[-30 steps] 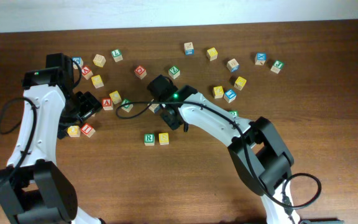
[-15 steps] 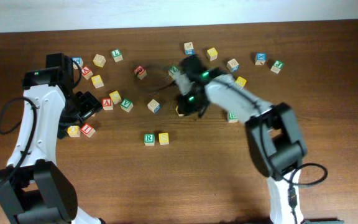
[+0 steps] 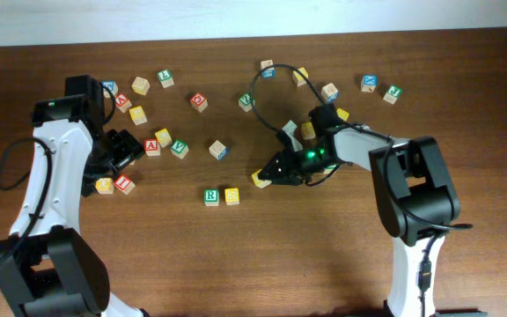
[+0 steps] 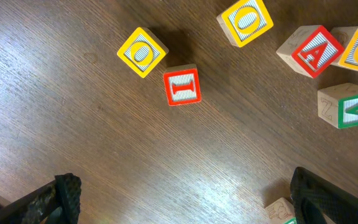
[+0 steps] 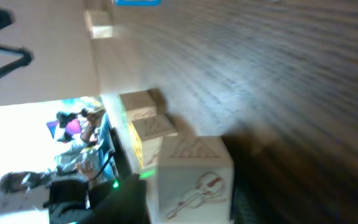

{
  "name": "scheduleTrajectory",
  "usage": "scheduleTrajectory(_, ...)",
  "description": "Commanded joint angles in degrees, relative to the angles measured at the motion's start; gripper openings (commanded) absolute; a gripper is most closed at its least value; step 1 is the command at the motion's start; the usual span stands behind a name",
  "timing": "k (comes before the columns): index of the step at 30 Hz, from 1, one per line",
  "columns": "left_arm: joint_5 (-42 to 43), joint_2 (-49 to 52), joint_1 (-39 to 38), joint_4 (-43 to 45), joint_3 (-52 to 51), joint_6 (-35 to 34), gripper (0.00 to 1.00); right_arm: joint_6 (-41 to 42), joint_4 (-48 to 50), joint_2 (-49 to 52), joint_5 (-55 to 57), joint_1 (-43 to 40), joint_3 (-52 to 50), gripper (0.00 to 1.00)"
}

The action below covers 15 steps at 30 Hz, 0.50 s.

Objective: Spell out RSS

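Observation:
The green-bordered R cube (image 3: 210,196) and a yellow-faced S cube (image 3: 231,195) sit side by side at the table's front centre. My right gripper (image 3: 269,175) is shut on another yellow cube (image 3: 260,180), low over the table just right of the S cube. In the right wrist view this held cube (image 5: 194,180) shows a violin drawing, with the placed pair (image 5: 151,130) in line beyond it. Its letter is hidden. My left gripper (image 3: 118,151) is open and empty at the left, over bare wood in its own view (image 4: 185,208).
Loose cubes lie scattered across the back (image 3: 298,76) and left (image 3: 138,114). A red I cube (image 4: 182,86) and a yellow O cube (image 4: 142,51) lie near the left gripper. A blue-lettered cube (image 3: 218,150) sits behind the pair.
My right arm has moved slightly toward the front. Its gripper, holding a yellow cube, has come down beside the S cube. The left arm has not moved.

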Motion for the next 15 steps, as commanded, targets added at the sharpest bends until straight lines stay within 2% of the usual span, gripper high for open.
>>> scheduleTrajectory(1,-0.04,-1.03,0.11,-0.09,0.48,-0.15,0.99,1.29,-2.78,0.55,12.61,-2.56,-0.96,0.41)
scheduleTrajectory(3,-0.04,-1.03,0.11,-0.09,0.48,-0.15,0.99,1.25,-4.63,0.55,15.41,-3.39,-0.33,0.46)
scheduleTrajectory(10,-0.04,-1.03,0.11,-0.09,0.48,-0.17,0.99,-2.89,-18.18,-2.89,25.79,-3.63,7.06,0.46)
scheduleTrajectory(12,-0.04,-1.03,0.11,-0.09,0.48,-0.15,0.99,-2.89,-24.09,-5.95,31.67,-2.16,10.73,0.46)
scheduleTrajectory(15,-0.04,-1.03,0.11,-0.09,0.48,-0.15,0.99,-2.40,-26.88,-11.47,42.64,3.10,11.74,0.46)
